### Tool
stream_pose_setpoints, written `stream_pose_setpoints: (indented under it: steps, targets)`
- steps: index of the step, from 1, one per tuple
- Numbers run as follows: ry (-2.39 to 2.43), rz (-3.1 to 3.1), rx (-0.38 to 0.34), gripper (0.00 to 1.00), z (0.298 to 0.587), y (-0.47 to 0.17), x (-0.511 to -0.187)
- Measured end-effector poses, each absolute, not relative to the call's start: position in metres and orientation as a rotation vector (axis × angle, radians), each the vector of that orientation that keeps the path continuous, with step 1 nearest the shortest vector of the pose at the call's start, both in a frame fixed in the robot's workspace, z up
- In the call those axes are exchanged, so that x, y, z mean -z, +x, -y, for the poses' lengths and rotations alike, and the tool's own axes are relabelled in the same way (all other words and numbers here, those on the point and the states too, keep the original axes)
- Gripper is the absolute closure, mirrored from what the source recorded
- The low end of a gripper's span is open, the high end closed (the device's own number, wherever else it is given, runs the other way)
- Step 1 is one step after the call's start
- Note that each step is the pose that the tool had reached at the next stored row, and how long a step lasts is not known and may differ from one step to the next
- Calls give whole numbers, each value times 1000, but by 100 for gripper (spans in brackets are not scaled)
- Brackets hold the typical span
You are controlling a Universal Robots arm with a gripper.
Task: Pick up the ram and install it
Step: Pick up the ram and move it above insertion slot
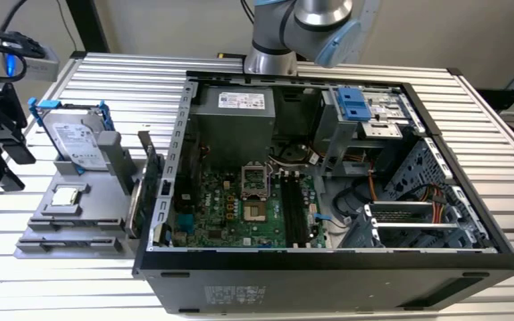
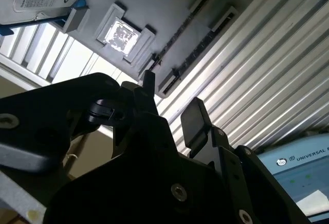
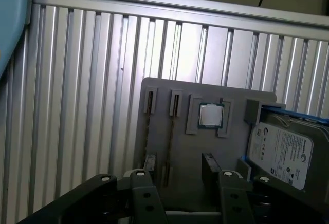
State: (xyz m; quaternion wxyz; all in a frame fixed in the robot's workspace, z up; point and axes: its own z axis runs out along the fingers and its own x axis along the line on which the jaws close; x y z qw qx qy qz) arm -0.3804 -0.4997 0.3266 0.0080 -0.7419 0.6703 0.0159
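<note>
The ram (image 3: 170,142) stands on its long edge, sunk into a groove of the grey tray (image 1: 101,200) that sits in the lower left of the exterior view. Seen edge-on in both wrist views, it reads as a thin, straight, dark line; in the second wrist view the ram (image 2: 181,29) shows faint speckles along its length. It is the strip just beside the square processor (image 3: 211,115). Its flat faces and colour cannot be made out. It sits untouched.

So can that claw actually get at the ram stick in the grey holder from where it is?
Probably yes. The claw hangs open and empty above the grey holder, and the ram stands on edge in its slot with nothing over it. The hard drive sits off to one side.
</note>
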Motion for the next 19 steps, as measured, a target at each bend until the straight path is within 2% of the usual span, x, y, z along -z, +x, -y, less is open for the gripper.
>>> stream_pose_setpoints:
  steps: [19]
  targets:
    - [-2319,-2095,-49,0,500,-380,-308]
